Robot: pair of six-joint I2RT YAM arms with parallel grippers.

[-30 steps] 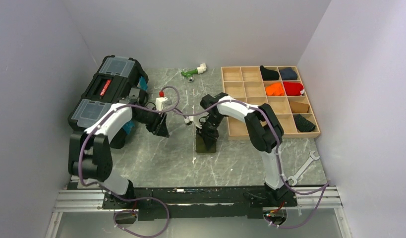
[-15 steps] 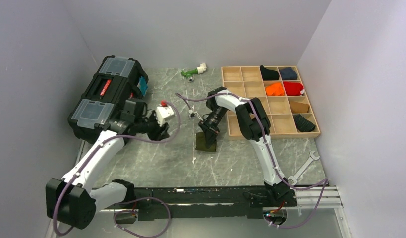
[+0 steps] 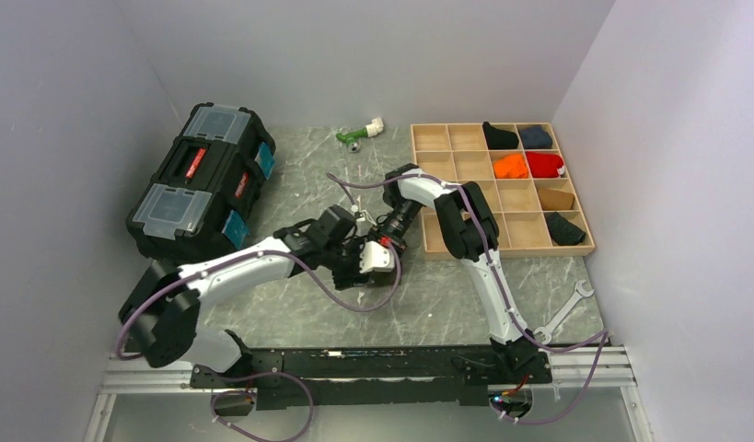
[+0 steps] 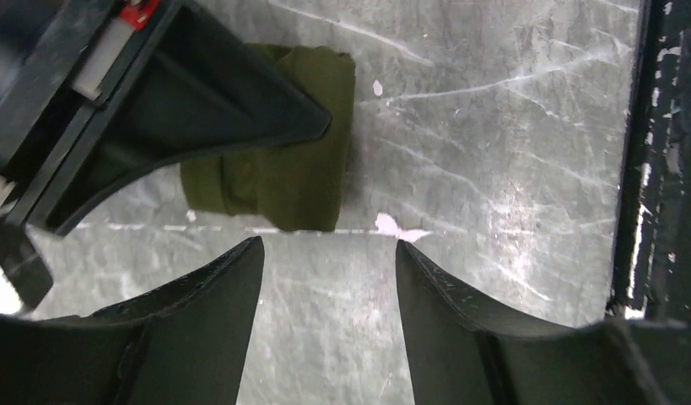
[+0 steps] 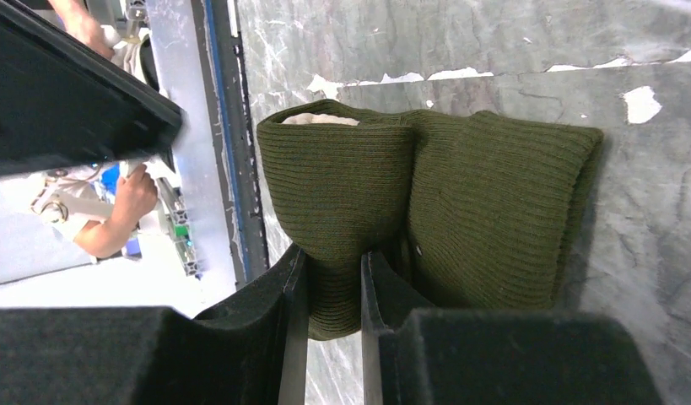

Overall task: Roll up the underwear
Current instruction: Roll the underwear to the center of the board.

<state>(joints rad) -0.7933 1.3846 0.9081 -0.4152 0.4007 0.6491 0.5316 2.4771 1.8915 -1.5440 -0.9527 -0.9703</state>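
Underwear pinched in right jaws, left jaws apart.

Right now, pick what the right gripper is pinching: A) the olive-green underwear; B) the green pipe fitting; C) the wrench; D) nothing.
A: in the right wrist view the right gripper is closed on a fold of the olive-green underwear.

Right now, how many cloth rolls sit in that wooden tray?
6: black roll, navy roll in the far row; orange roll, red roll second; brown roll third; black ribbed roll nearest. The right arm hides some wooden tray cells.
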